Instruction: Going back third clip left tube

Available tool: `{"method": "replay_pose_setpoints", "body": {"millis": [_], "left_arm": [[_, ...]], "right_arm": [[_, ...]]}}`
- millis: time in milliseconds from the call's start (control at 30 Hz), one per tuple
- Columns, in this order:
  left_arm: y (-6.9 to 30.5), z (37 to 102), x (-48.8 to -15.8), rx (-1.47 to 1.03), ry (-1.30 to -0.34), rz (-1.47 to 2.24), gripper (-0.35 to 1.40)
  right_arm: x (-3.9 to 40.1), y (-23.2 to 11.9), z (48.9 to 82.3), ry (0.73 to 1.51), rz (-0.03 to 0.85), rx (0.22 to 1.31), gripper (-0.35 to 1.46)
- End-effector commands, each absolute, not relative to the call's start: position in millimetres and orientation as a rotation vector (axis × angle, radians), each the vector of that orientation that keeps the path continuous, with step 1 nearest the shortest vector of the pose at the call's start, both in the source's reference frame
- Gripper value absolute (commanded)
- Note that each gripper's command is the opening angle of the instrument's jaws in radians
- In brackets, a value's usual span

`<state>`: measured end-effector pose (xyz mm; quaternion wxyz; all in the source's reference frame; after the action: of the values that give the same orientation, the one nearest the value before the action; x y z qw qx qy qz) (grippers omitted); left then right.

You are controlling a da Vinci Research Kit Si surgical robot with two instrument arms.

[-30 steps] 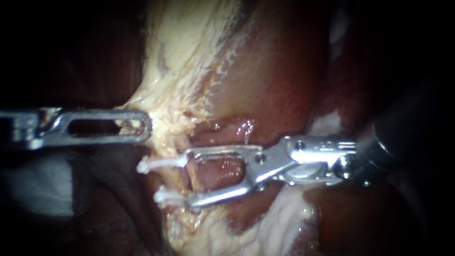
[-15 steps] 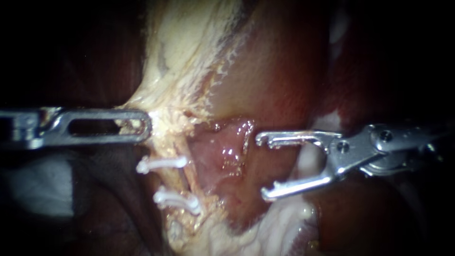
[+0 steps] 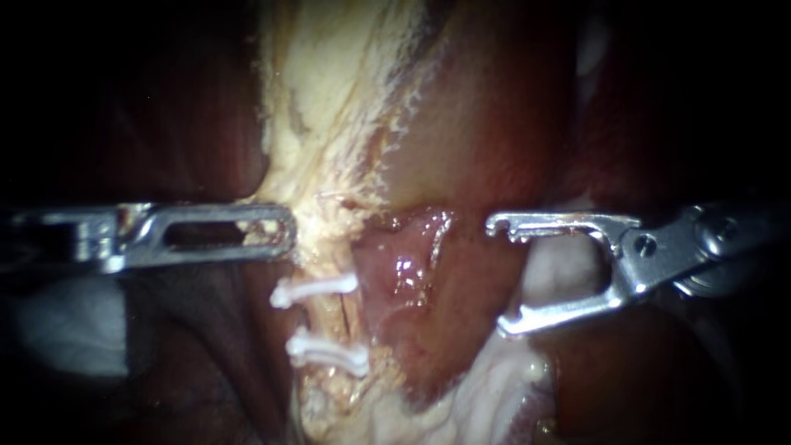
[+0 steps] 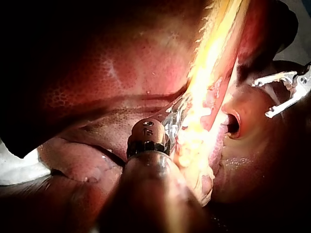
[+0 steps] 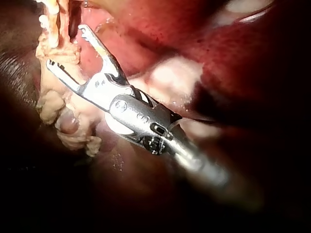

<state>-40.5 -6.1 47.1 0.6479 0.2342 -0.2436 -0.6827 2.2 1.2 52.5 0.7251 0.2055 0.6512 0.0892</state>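
Two white clips sit one below the other across a thin tube in pale fatty tissue. My left instrument reaches in level from the left, just above the upper clip. Its slotted jaws are shut on the edge of that fatty tissue. The left wrist view shows the same grip on the yellow strand. My right instrument stands well to the right of the clips, over dark red tissue. Its jaws are wide open and empty, as they also are in its own view and in the left wrist view.
Wet pink tissue lies between the clipped tube and the right instrument. Dark red liver fills the upper right. Whitish fat lies below the right jaws. A pale patch shows under the left shaft.
My right instrument has drawn back to the right, from around the clipped tube to open tissue, jaws still open. My left instrument and the clipped tube with its fatty tissue have shifted slightly right. The left grip holds.
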Motion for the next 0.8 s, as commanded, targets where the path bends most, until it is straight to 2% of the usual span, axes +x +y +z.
{"method": "replay_pose_setpoints", "body": {"millis": [33,300,800], "left_arm": [[-6.3,47.5,-41.0,0.531,-0.560,-1.542,-0.35],[-6.9,48.9,-44.0,0.523,-0.558,-1.521,-0.35],[-6.8,48.9,-43.6,0.525,-0.551,-1.517,-0.35]], "right_arm": [[2.2,1.3,52.5,1.436,0.196,0.453,0.60],[2.1,1.5,51.7,1.436,0.198,0.454,0.60],[2.1,1.6,51.3,1.436,0.201,0.452,0.60]]}}
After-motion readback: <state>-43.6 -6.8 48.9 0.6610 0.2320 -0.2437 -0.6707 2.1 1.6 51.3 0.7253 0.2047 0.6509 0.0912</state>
